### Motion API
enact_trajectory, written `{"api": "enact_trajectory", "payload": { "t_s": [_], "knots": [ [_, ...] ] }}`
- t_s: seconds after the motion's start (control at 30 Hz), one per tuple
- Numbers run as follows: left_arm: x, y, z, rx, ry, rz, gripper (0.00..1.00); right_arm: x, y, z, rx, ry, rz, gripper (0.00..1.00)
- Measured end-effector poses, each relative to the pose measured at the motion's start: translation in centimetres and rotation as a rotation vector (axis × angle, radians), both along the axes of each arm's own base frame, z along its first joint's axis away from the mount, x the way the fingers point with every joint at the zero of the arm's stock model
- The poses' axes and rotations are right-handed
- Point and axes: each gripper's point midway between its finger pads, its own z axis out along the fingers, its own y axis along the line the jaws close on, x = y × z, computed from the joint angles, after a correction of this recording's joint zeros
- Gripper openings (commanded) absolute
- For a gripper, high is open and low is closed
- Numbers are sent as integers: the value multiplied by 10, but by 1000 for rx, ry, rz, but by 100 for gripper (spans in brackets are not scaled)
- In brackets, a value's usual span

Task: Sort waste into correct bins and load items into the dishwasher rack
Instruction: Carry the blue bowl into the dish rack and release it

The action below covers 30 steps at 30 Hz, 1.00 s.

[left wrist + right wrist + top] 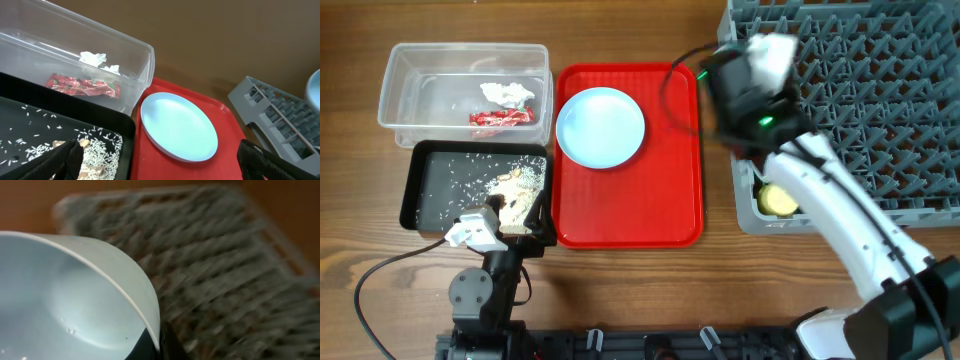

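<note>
the right gripper (pixel 758 68) is clamped on the rim of the small pale blue bowl (pixel 75 305) and holds it above the far left part of the grey dishwasher rack (pixel 860 90). in the right wrist view the rack is only a blur behind the bowl. a yellow-green cup (pixel 780 200) sits in the rack's near left corner.

the left gripper (pixel 159 159) hangs over the near right corner of the black tray (pixel 430 185), its fingers (pixel 62 161) spread wide with nothing between them. pale rice-like food scraps (pixel 515 185) lie in that tray.

just beyond it, the clear plastic tub (pixel 410 80) holds crumpled white tissue (pixel 95 59) and a red-and-white wrapper (pixel 82 86). the pale blue plate (pixel 177 125) lies on the far part of the flat red tray (pixel 670 200), between the bins and the rack.
</note>
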Motion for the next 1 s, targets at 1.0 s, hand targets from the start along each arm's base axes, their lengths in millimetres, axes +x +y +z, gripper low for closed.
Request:
{"api": "enact_trajectory", "payload": {
  "t_s": [1.0],
  "knots": [
    [0, 0, 0, 0, 0, 0, 100, 64, -53, -58, -610, 306, 11, 5]
  ]
}}
